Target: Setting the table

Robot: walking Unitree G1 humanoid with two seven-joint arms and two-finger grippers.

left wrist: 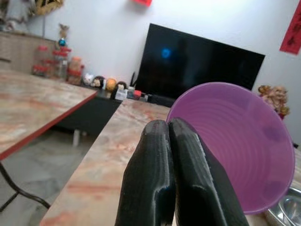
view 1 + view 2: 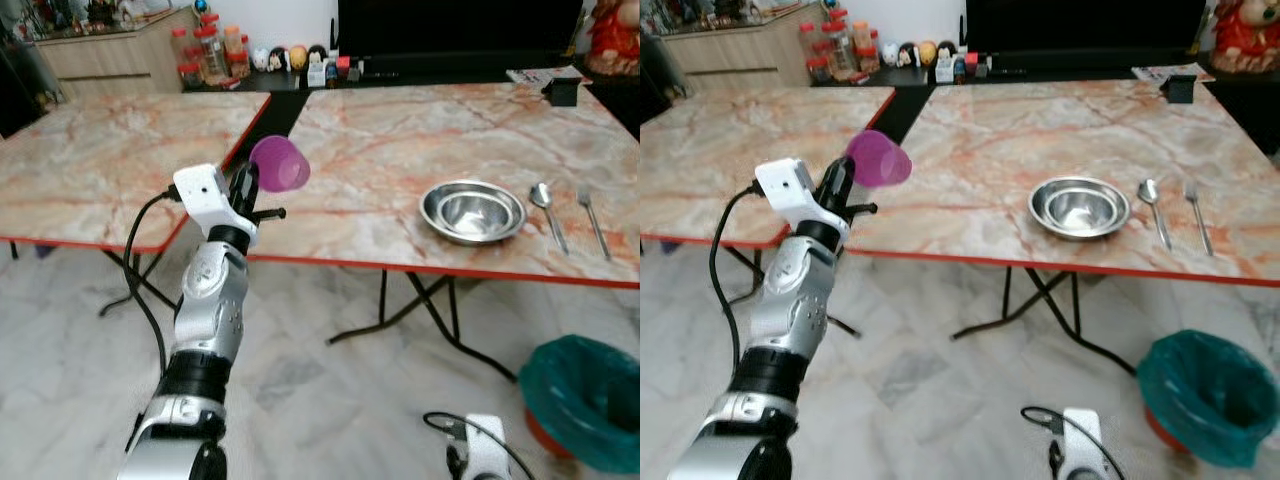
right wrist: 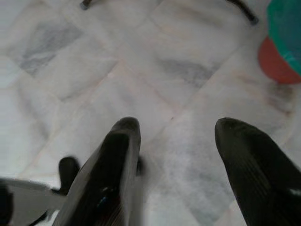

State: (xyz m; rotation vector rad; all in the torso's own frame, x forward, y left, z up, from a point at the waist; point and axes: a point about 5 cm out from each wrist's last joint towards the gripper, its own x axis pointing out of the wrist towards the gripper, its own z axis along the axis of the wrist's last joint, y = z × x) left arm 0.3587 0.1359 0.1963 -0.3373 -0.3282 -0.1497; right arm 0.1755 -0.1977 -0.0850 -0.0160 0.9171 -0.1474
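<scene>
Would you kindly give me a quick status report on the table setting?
Left claw shut on purple cup, held above table edge. Right claw open, idle over floor. Bowl, spoon, fork already laid. No obstruction.

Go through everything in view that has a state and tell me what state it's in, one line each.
Purple cup: held in the air on its side, over the table's near edge.
Left tool: shut on the purple cup's rim.
Right tool: open, empty, hanging over the floor.
Metal bowl: upright on the table, empty.
Spoon: lying flat beside the bowl.
Fork: lying flat beside the spoon.
Bin: on the floor, lined with a green bag, open.
</scene>
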